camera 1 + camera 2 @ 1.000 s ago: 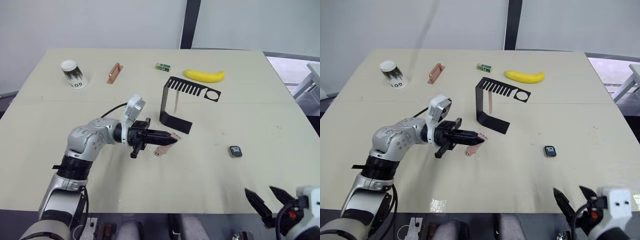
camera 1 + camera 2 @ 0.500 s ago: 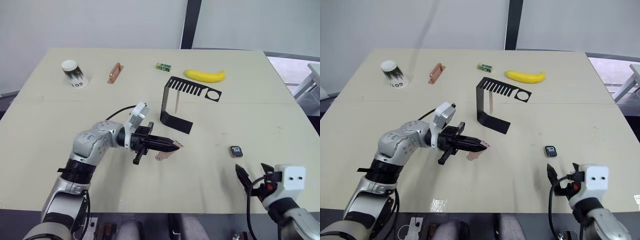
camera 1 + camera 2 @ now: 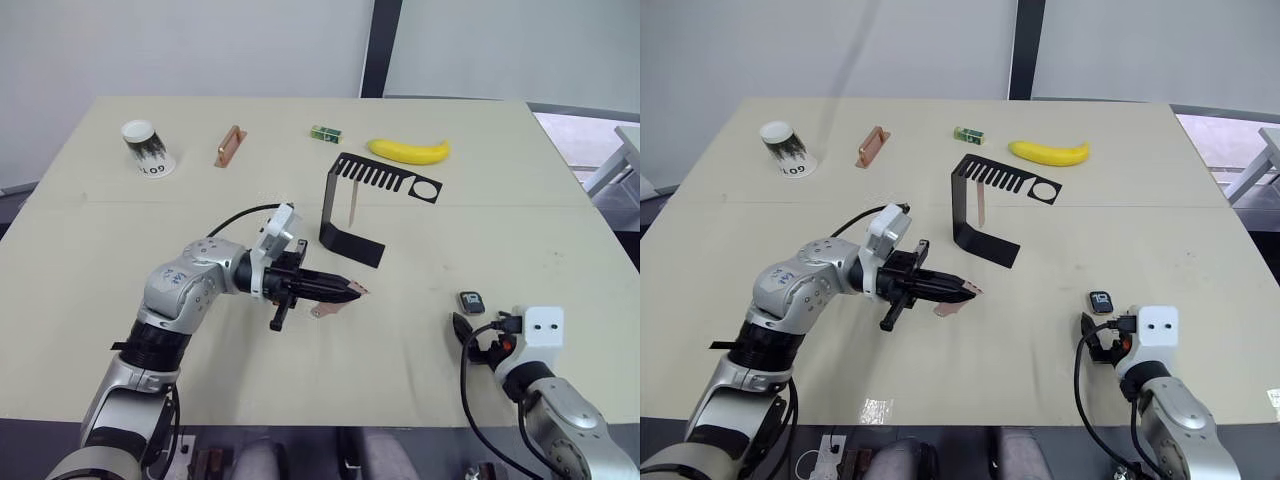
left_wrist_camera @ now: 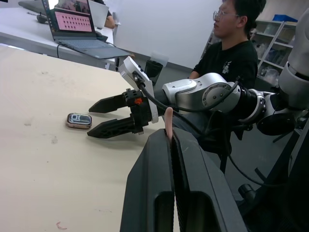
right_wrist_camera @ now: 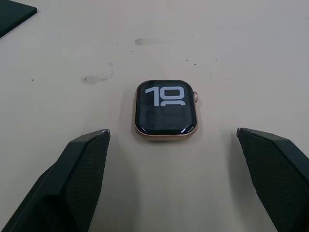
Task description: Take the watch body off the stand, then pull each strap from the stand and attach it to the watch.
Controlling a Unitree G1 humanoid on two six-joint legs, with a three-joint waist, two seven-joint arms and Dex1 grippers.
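The watch body [image 5: 165, 108] lies flat on the table, screen up, with a rose-gold rim, to the right of the black stand [image 3: 350, 215]. My right gripper [image 5: 171, 131] is open just short of it, one finger to each side, touching nothing. One pinkish strap [image 3: 353, 207] hangs from the stand's slotted top plate. My left gripper [image 3: 352, 290] is shut on the other strap [image 3: 325, 309] well above the table in front of the stand's foot. That strap's tip [image 4: 168, 120] sticks up between the fingers in the left wrist view, pointing toward the right gripper [image 4: 104, 118].
Along the far side lie a banana [image 3: 408, 151], a small green box [image 3: 326, 133], a copper-brown block [image 3: 228, 146] and a paper cup [image 3: 147, 148]. A seated person [image 4: 231, 48] and a laptop [image 4: 77, 29] show beyond the table.
My right arm came up from the front edge to the watch body, fingers open. The left gripper with the strap shifted slightly right and nearer.
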